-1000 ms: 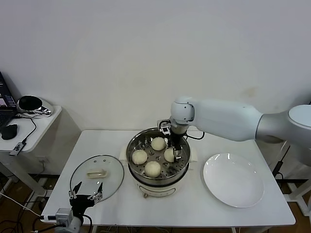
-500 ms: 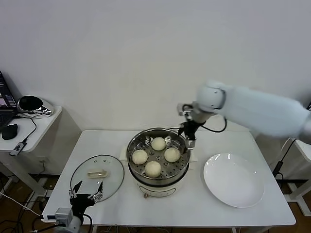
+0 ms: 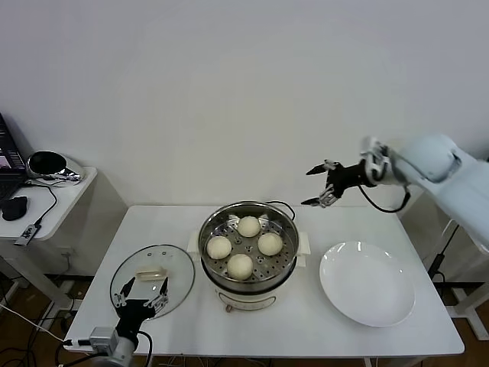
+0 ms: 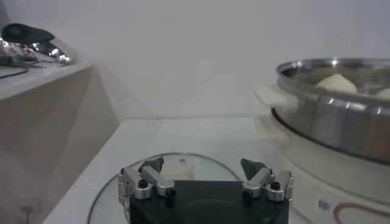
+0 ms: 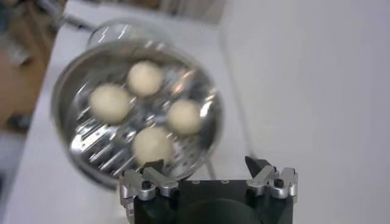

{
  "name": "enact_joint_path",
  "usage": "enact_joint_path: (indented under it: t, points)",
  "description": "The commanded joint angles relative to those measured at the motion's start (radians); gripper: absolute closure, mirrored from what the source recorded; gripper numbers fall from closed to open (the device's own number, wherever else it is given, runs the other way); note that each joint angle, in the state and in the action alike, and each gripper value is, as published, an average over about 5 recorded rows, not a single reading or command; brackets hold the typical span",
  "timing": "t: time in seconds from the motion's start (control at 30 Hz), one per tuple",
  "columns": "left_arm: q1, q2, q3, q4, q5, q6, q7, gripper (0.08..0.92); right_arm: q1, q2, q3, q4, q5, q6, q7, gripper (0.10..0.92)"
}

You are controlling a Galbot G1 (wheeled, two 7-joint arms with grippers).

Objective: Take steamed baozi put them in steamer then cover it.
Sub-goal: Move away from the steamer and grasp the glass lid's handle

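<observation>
Your right gripper (image 3: 319, 186) hangs in the air at right of centre in the head view, above and to the right of the steamer (image 3: 248, 248), its dark fingers spread wide and holding nothing. The white, smooth-shelled arm behind it reaches in from the right edge of the frame, forearm slanting down toward that edge, a black cable looping under the wrist. Seen from that wrist, the pot lies beyond the spread fingertips (image 5: 152, 166) and off to the left.

Your left gripper (image 3: 142, 294) sits low at lower left of the head view, at the near edge of the cover (image 3: 153, 278), fingers parted and empty, pointing across the table (image 3: 306, 329).

The steamer is a round pot of shiny stainless steel with a perforated tray, set on a white base with side handles, at the centre of the frame. Four steamed baozi (image 3: 240, 265), smooth, round and cream-white, rest on the tray in a diamond, apart from one another. The cover, clear glass with a metal rim and a cream oblong handle, lies flat on the table left of the steamer. A flat white plate (image 3: 367, 284) lies at lower right.
</observation>
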Motion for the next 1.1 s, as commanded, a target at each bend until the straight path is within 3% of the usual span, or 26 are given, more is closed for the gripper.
enact_joint_path:
  t: [0.03, 0.33, 0.57, 0.67, 0.8, 0.87, 0.93, 1.1]
  points:
    - [-0.009, 0.003, 0.002, -0.014, -0.038, -0.056, -0.056, 0.177, -1.056, 0.022, 1.119, 0.152, 0.137, 0.229, 0.353, 0.203]
    - [-0.068, 0.044, -0.014, 0.077, 0.295, -0.196, -0.101, 0.177, -1.469, 0.46, 1.386, 0.252, 0.169, 0.354, 0.577, 0.203]
    - [-0.123, 0.116, -0.004, 0.193, 0.937, -0.279, -0.145, 0.177, -1.586, 0.606, 1.407, 0.234, 0.168, 0.39, 0.589, 0.203]
    - [-0.122, 0.183, 0.053, 0.252, 1.19, -0.283, -0.218, 0.177, -1.588, 0.611, 1.396, 0.221, 0.148, 0.399, 0.592, 0.203]
    - [-0.109, 0.282, 0.147, 0.336, 1.42, -0.196, -0.411, 0.177, -1.591, 0.612, 1.396, 0.236, 0.13, 0.399, 0.599, 0.203]
    - [-0.097, 0.316, 0.179, 0.357, 1.46, -0.156, -0.454, 0.177, -1.593, 0.613, 1.402, 0.244, 0.13, 0.398, 0.602, 0.203]
    - [-0.088, 0.339, 0.203, 0.361, 1.448, -0.132, -0.428, 0.177, -1.596, 0.615, 1.404, 0.246, 0.125, 0.399, 0.602, 0.203]
    - [-0.082, 0.366, 0.221, 0.342, 1.409, -0.122, -0.254, 0.177, -1.595, 0.62, 1.399, 0.249, 0.105, 0.398, 0.6, 0.203]
